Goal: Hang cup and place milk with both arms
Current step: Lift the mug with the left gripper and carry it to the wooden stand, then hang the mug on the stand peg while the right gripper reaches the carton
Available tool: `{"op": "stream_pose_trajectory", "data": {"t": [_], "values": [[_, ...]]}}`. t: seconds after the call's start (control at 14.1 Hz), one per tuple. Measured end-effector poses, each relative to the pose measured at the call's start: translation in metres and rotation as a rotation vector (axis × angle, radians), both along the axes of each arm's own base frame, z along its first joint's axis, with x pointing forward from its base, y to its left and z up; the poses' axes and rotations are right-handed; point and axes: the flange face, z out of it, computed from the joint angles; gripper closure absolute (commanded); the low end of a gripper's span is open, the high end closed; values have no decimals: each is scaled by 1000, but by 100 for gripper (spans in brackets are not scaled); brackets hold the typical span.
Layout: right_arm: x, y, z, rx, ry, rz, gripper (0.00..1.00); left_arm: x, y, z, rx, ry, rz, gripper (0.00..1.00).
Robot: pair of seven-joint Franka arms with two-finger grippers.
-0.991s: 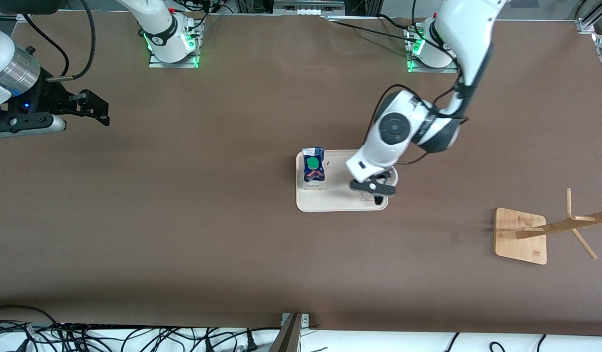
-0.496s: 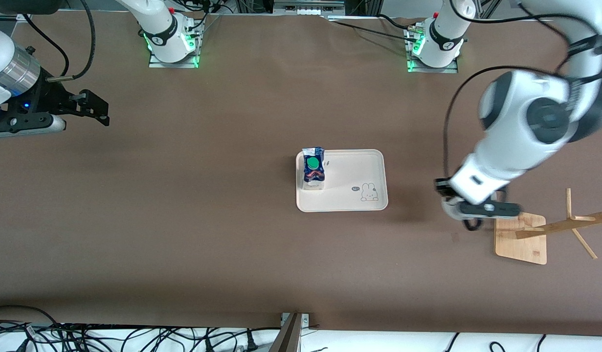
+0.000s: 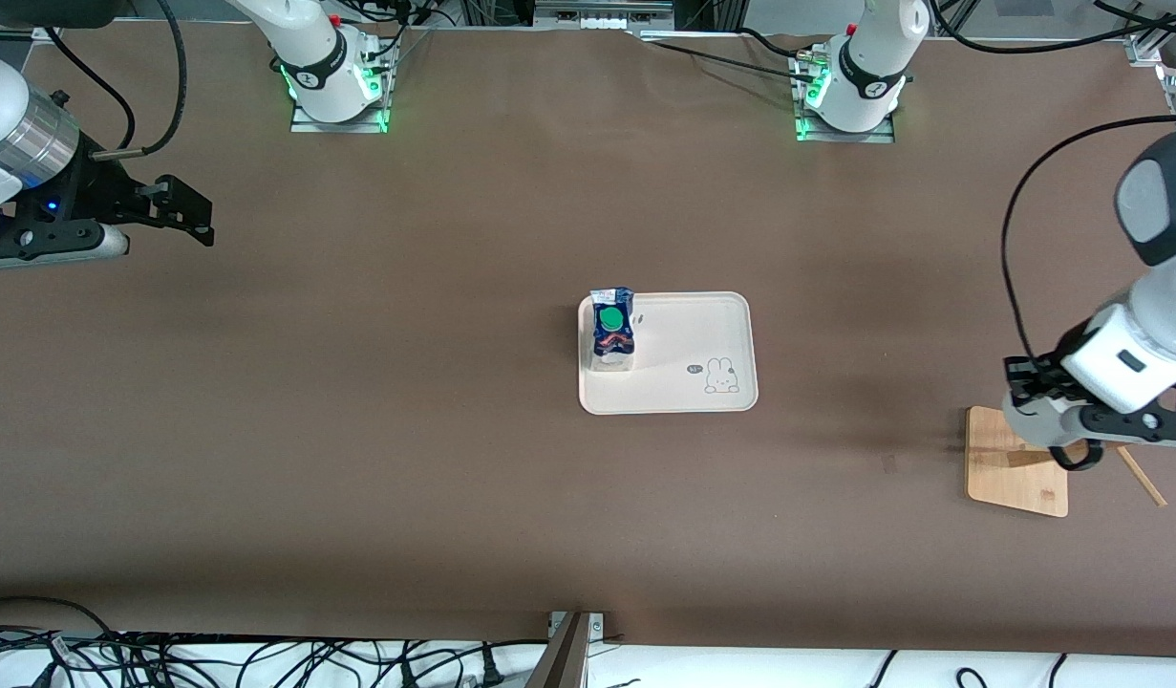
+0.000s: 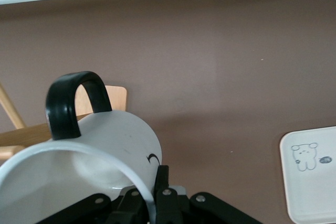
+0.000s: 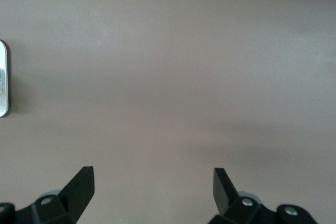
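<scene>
The cup (image 4: 113, 148) is white with a black loop handle (image 4: 73, 100) and hangs tilted in the air. My left gripper (image 4: 153, 195) is shut on its rim, one finger inside and one outside. In the front view this gripper (image 3: 1060, 441) and the cup (image 3: 1035, 426) are over the wooden rack's base (image 3: 1017, 478). The milk (image 3: 611, 330), a dark-blue carton with a green cap, stands upright on the pale tray (image 3: 683, 399), in the corner toward the right arm's end. My right gripper (image 3: 191, 215) waits open and empty over the table at the right arm's end.
The wooden rack has slanted pegs (image 3: 1142, 476) toward the left arm's end of the table; its base (image 4: 116, 95) shows just past the cup in the left wrist view. The tray carries a small rabbit drawing (image 3: 719, 376). Cables lie along the table edge nearest the front camera.
My left arm has carried the cup off the tray and across to the wooden rack at its own end of the table. The milk and my right arm have stayed put.
</scene>
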Motion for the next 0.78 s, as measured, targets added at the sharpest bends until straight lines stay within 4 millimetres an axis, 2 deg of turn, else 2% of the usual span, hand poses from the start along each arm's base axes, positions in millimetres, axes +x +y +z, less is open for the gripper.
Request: {"op": "stream_pose_trajectory", "data": {"t": [0.28, 0.57, 0.64, 0.71, 0.78], "values": [[0, 0, 0, 0, 0, 0, 0, -6, 25, -6, -1, 52, 25, 100], [-1, 10, -1, 0, 2, 18, 0, -14, 69, -9, -3, 84, 60, 100], [-1, 14, -3, -1, 7, 24, 0, -16, 78, -9, -4, 88, 70, 10], [1, 17, -9, -3, 19, 29, 0, -18, 87, -10, -5, 95, 79, 0], [4, 20, -19, -7, 37, 34, 0, -20, 93, -10, -6, 103, 85, 0]]}}
